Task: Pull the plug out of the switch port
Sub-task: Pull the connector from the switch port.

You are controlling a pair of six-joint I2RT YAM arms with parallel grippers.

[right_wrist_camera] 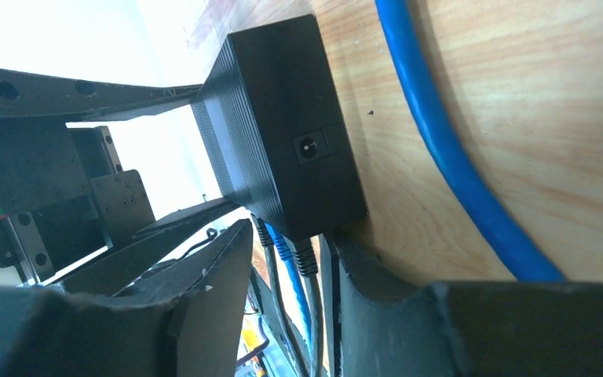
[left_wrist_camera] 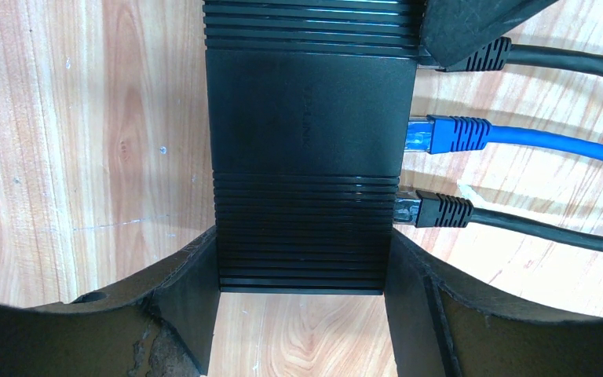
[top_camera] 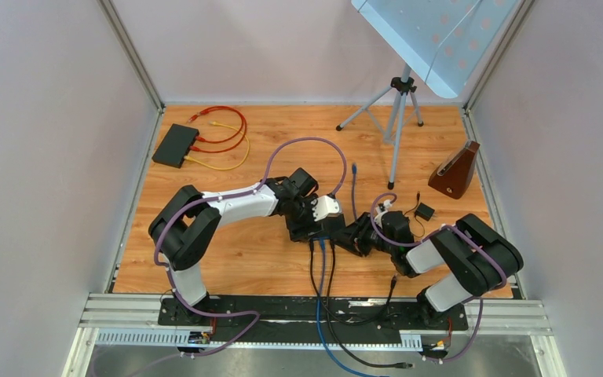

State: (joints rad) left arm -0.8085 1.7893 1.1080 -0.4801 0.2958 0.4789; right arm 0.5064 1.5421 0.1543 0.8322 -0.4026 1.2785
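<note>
A black switch lies on the wooden table. My left gripper is shut on its near end, one finger against each long side. Three plugs sit in its ports: a black plug, a blue plug and another black plug. My right gripper is partly open and closing at the port side, one finger low by the table and one above, with the plugs and their cables in the gap. One right finger overhangs the far black plug. From the top, both grippers meet mid-table and hide the switch.
A second black switch with red and yellow cables lies at the back left. A tripod and a brown wedge-shaped object stand at the back right. A loose blue cable runs beside the switch; a small black adapter lies near the right arm.
</note>
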